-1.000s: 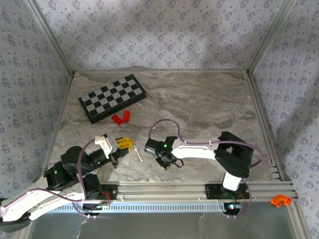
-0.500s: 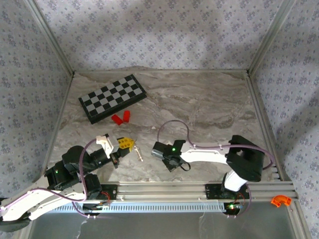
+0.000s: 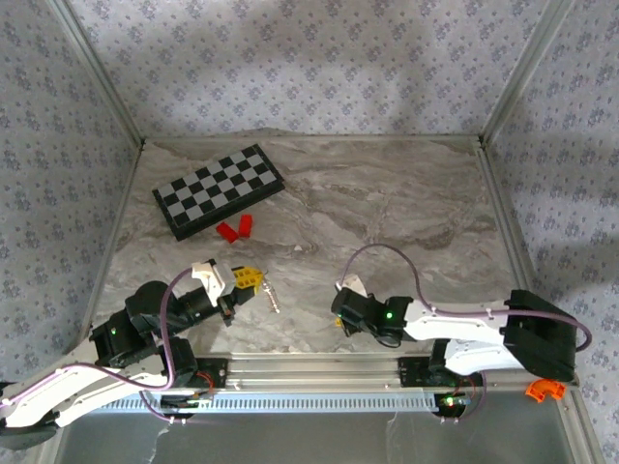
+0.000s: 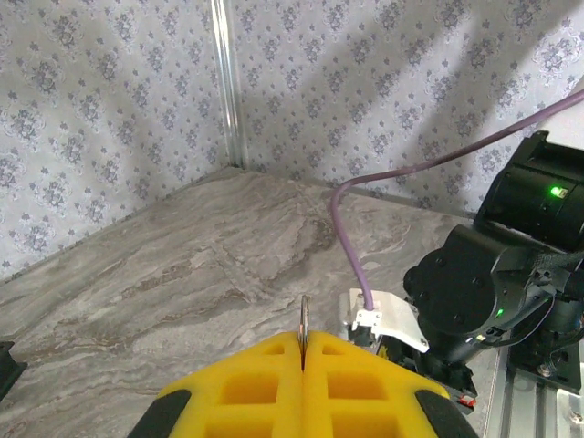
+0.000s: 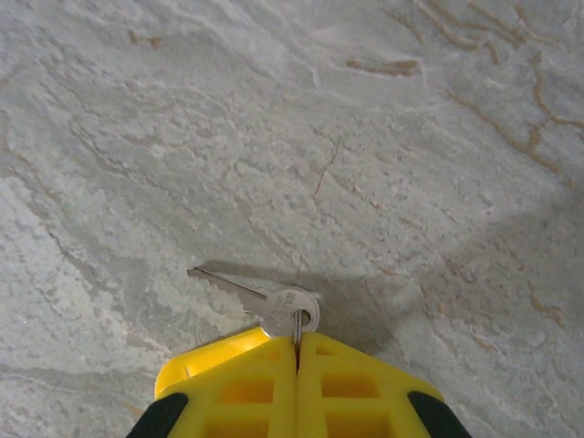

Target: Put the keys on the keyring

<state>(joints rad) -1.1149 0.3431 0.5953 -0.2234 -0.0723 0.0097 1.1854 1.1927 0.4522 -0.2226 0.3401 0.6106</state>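
Note:
My left gripper (image 3: 249,280) (image 4: 303,339) is shut on the keyring (image 4: 304,315), a thin metal ring standing edge-on between the yellow pads. In the top view a thin silvery piece (image 3: 270,296) trails from those pads over the table. My right gripper (image 3: 340,313) (image 5: 297,343) is low over the marble near the front rail. It is shut on a thin wire ring (image 5: 297,321) that passes through the hole of a silver key (image 5: 260,294). The key points left, just over its shadow. The two grippers are apart.
A folded chessboard (image 3: 219,189) lies at the back left, with two red blocks (image 3: 235,228) just in front of it. An aluminium rail (image 3: 319,367) runs along the near edge. The right arm's black body (image 4: 493,292) fills the right of the left wrist view.
The right arm has drawn back to the right, and its jaws have closed fully. The left arm has barely moved.

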